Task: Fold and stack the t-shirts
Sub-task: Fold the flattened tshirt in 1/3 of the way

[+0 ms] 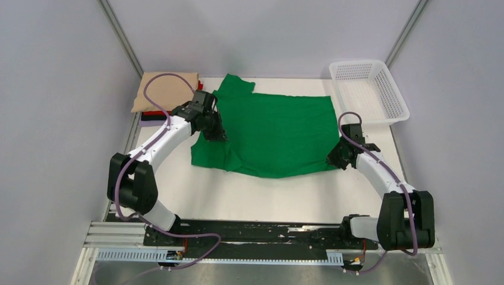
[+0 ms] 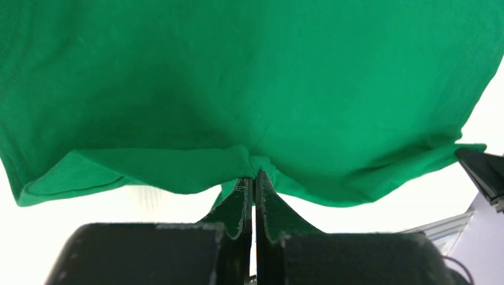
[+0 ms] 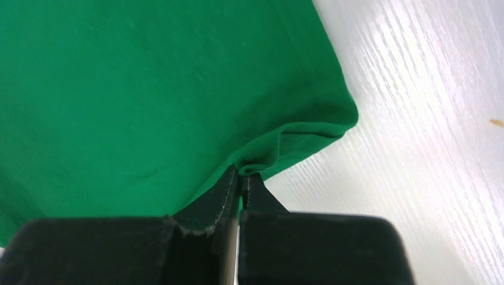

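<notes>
At the far left corner of the table (image 1: 267, 199) lies a folded stack: a beige t-shirt (image 1: 166, 89) on top, with the edge of a red t-shirt (image 1: 156, 115) and a dark t-shirt (image 1: 148, 122) showing beneath it.

Just right of the stack, the left gripper (image 1: 215, 134) holds up the left edge of the green t-shirt (image 1: 273, 133), below the sleeve that points toward the back wall. In the left wrist view its fingers (image 2: 241, 205) are pressed almost together, with only a thin slit between them. A small bunch of the green hem is pinched at the tips, and the cloth sags in folds to either side of the pinch.

The green t-shirt lies spread across the middle of the table, mostly flat, its near left corner rumpled.

At the shirt's right edge, near the front corner, sits the right gripper (image 1: 337, 158). In the right wrist view its fingers (image 3: 217, 199) are likewise closed to a narrow gap, nipping a small fold of the green edge. The corner of the cloth curls over just beyond the tips, with bare white tabletop beside it.

At the far right corner stands a white mesh basket (image 1: 392, 92), apart from the shirt.
</notes>
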### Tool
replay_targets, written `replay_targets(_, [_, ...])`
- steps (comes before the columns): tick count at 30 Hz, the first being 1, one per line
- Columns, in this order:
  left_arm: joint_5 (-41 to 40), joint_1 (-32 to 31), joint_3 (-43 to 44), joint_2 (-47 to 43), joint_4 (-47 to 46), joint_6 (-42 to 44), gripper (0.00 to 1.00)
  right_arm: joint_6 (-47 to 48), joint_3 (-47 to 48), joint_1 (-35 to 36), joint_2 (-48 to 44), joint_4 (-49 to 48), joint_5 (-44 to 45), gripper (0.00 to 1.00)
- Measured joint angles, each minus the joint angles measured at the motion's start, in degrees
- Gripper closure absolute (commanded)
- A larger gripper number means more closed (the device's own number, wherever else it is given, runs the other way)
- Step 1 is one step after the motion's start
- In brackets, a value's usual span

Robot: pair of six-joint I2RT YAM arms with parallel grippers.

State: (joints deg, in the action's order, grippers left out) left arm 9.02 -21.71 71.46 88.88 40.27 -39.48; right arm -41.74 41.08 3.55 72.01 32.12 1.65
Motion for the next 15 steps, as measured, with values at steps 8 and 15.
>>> replay_targets(8, [-0.68, 4.79, 2.45, 2.49, -0.72, 0.24, 1.0, 1.42, 5.95, 0.0, 3.82, -0.31, 1.57, 1.0])
replay_targets(15, [-0.59, 7.3, 3.06, 2.89, -1.57, 1.42, 1.0, 2.01, 10.58, 0.02, 7.74, -0.52, 3.34, 1.0])
